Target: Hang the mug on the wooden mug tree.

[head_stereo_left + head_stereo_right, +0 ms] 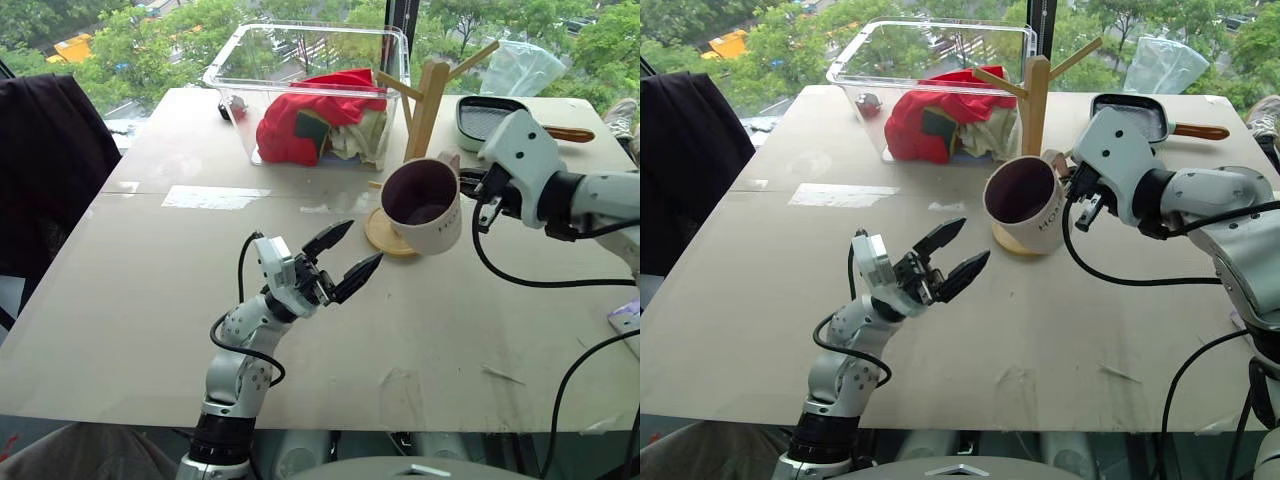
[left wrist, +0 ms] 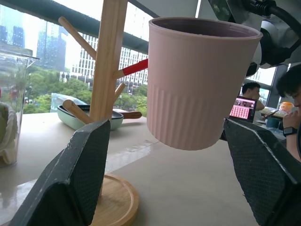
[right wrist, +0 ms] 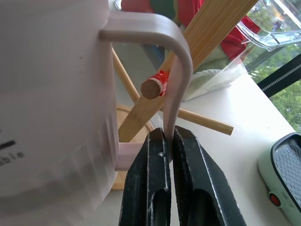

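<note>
Beyond the pale tabletop (image 1: pixel 150 300), windows show green trees, and the cream-white ceramic mug (image 1: pixel 425 205) with a dark maroon inside hangs in the air at about two o'clock, just before the tall light-wood mug tree (image 1: pixel 428 105). Its loop handle (image 3: pixel 176 70) is pinched in the right gripper (image 3: pixel 168 141), while the left gripper (image 1: pixel 345 258) stands spread and empty at six o'clock. Judging by the red-tipped peg (image 3: pixel 153 86) showing through the loop, threading has begun and next needs a careful slide on, then release; dark "HOME" lettering marks the mug.

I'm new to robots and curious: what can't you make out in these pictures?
- Mug tree base: head views, mug covers most of it.
- Mug's lettering: right wrist view, cut off by the edge.
- Bin contents: red cloth hides what lies beneath.
- Pan: partly behind right gripper.
</note>
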Tool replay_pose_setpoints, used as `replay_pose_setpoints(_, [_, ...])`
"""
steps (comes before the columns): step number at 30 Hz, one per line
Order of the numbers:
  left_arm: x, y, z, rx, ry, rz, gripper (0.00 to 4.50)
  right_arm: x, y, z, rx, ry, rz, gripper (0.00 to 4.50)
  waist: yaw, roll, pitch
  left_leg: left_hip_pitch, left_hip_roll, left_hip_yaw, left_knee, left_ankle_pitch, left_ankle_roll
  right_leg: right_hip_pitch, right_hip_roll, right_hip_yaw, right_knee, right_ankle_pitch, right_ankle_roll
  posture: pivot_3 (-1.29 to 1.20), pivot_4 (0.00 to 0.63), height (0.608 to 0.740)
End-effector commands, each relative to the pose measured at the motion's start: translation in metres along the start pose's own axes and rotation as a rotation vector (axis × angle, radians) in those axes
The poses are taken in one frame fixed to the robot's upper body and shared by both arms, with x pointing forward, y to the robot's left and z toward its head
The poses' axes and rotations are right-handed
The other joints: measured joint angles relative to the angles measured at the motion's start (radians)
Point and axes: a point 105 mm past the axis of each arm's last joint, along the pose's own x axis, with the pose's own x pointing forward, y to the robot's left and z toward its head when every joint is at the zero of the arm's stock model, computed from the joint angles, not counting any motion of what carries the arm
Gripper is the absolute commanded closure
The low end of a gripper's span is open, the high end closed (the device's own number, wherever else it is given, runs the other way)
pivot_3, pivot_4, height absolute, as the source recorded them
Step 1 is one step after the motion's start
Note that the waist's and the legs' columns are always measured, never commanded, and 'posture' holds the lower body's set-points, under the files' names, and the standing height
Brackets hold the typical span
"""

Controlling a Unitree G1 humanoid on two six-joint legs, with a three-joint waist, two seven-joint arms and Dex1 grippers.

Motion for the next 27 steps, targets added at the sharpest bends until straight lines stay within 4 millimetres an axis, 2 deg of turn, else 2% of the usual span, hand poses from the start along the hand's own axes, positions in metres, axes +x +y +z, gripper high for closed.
replay_pose_setpoints(1, [0.002,0.001,0.008,0.037,-0.032,0.003,0.58,-0.003,-0.01,0.007,-0.051,0.008,-0.051,4.5,0.0,0.0,0.0,0.0,0.0,0.0,0.0,0.0,0.0,0.0,0.0,0.0,0.0,0.0,0.0,0.0,0.15,0.74])
replay_pose_setpoints(6, [0.004,0.001,0.007,0.04,-0.034,0.003,0.58,0.005,-0.014,0.014,-0.044,-0.011,-0.06,4.5,-0.001,0.0,0.0,0.0,0.0,0.0,0.0,0.0,0.0,0.0,0.0,0.0,0.0,0.0,0.0,0.0,0.15,0.74])
replay_pose_setpoints(9, [0.004,0.002,0.007,0.048,-0.03,0.002,0.58,0.008,-0.022,0.015,-0.028,-0.014,-0.1,3.62,-0.001,0.0,0.0,0.0,0.0,0.0,0.0,0.0,0.0,0.0,0.0,0.0,0.0,0.0,0.0,0.0,0.15,0.74])
replay_pose_setpoints(11, [0.005,0.002,0.007,0.053,-0.029,0.002,0.58,0.009,-0.023,0.015,-0.027,-0.014,-0.105,2.78,0.0,0.0,0.0,0.0,0.0,0.0,0.0,0.0,0.0,0.0,0.0,0.0,0.0,0.0,0.0,0.0,0.15,0.74])
replay_pose_setpoints(16, [0.005,0.005,0.009,0.061,-0.031,0.001,0.58,0.01,-0.027,0.016,0.006,-0.03,-0.141,0.25,0.0,0.0,0.0,-0.001,0.0,0.0,0.0,0.0,0.0,-0.001,0.0,0.0,0.0,0.0,0.0,0.0,0.15,0.74])
replay_pose_setpoints(17, [0.005,0.005,0.009,0.061,-0.031,0.0,0.58,0.009,-0.028,0.015,0.011,-0.029,-0.147,0.08,-0.001,0.0,0.0,-0.001,0.0,0.0,0.0,0.0,0.0,-0.001,0.0,0.0,0.0,0.0,0.0,0.0,0.15,0.74])
replay_pose_setpoints(21, [0.0,0.003,0.007,0.058,0.0,-0.002,0.58,-0.005,-0.027,-0.003,0.084,-0.004,-0.136,0.08,0.003,0.0,0.0,-0.001,0.0,0.0,-0.001,0.0,0.0,-0.001,0.0,-0.001,0.0,0.0,0.0,0.0,0.15,0.74])
replay_pose_setpoints(27, [-0.027,-0.001,-0.008,0.044,0.139,0.048,0.58,-0.029,0.005,-0.067,0.258,0.016,-0.114,0.08,0.0,0.0,0.0,-0.003,0.0,-0.002,-0.001,-0.001,0.002,-0.001,-0.001,-0.003,-0.003,0.0,0.001,0.0,0.15,0.74])
